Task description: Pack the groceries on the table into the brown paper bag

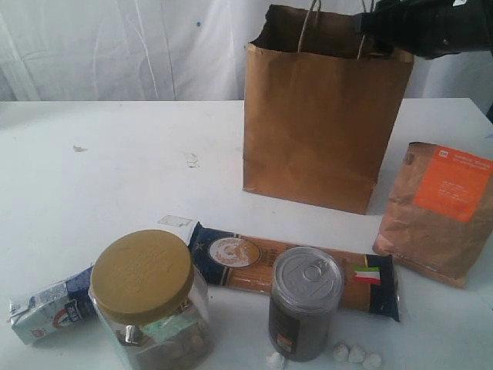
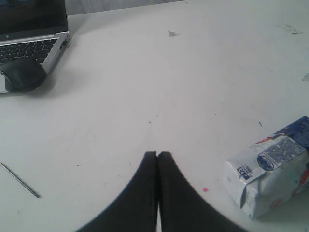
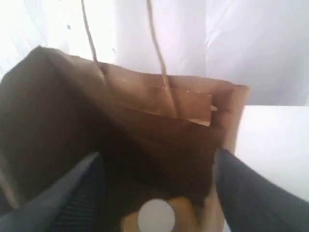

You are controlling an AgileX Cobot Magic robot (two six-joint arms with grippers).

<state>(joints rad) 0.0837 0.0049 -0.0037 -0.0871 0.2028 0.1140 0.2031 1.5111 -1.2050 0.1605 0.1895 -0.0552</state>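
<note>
Two sets: left fingers (image 2: 140, 193) pressed together, right fingers (image 3: 251, 193) spread (over creased kraft bag (image 1: 323, 131)).

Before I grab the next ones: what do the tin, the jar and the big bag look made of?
Tin can: apparently metal; its grey top is shiny, with a pull ring. Jar: clear walls, plastic or glass, cannot tell; matte gold lid, probably plastic. Paper bag: matte brown kraft paper, visibly creased.

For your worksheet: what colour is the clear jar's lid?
The jar lid is gold; exterior view.
</note>
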